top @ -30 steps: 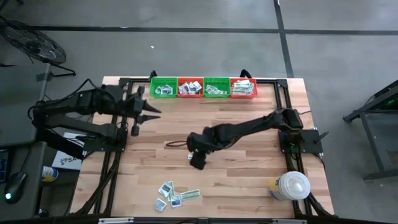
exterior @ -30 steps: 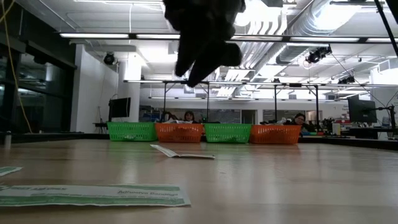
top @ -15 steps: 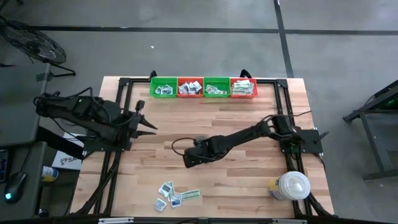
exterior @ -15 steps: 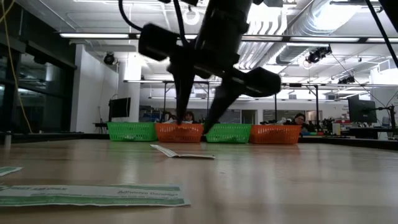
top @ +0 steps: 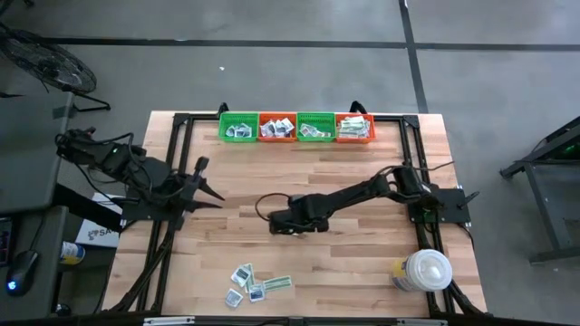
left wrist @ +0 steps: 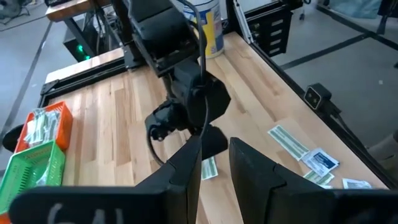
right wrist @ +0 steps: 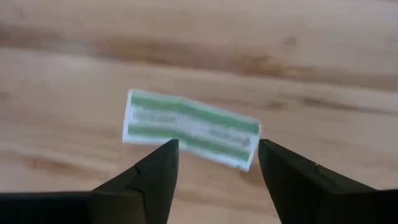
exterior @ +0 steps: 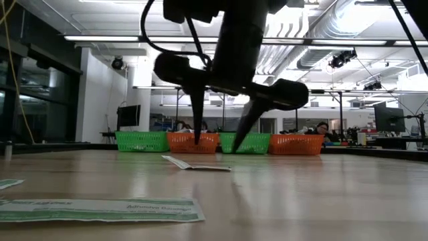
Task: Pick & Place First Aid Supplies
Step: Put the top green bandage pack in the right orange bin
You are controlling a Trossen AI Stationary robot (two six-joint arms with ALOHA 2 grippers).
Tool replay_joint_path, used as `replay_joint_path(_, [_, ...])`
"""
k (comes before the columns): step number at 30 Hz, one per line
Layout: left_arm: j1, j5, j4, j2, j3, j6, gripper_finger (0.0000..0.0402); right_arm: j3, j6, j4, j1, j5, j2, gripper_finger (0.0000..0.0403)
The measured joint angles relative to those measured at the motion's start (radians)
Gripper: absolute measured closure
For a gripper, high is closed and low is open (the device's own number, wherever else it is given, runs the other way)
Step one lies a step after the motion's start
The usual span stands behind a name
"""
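Observation:
A narrow pale-green strip packet (right wrist: pixel 189 127) lies flat on the wooden table near its middle; it also shows in the low view (exterior: pixel 196 165). My right gripper (right wrist: pixel 217 155) hangs just above this packet, pointing down, open, one finger to each side of it and touching nothing (exterior: pixel 217 146). In the high view the right gripper (top: pixel 288 222) covers the packet. My left gripper (left wrist: pixel 216 146) waits over the table's left side (top: pixel 210 186), its fingers a little apart and empty. More first aid supplies (top: pixel 254 282) lie flat in a loose cluster near the front edge.
Two green and two orange baskets (top: pixel 295 127) holding packets line the far edge. A big white round lidded container (top: pixel 424 270) stands at the near right corner. Black frame rails (top: pixel 172 208) run along the table's sides. Bare wood lies around the right gripper.
My right gripper has sunk toward the table over the strip packet, rolled about its own axis so its fingers now straddle the packet, and opened wider. My left gripper has swung toward the table's near edge, still empty. The packets have stayed where they were.

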Motion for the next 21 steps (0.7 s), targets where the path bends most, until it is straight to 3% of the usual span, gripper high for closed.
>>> replay_joint_path(8, [-0.054, -0.052, 0.0, 0.0, 0.0, -0.008, 0.0321, 0.0, 0.074, -0.008, -0.005, -0.028, 0.028, 0.0161])
replay_joint_path(21, [-0.053, -0.062, -0.033, 0.0, 0.0, -0.022, 0.0321, 0.008, 0.132, 0.024, -0.006, -0.089, 0.122, 0.0176])
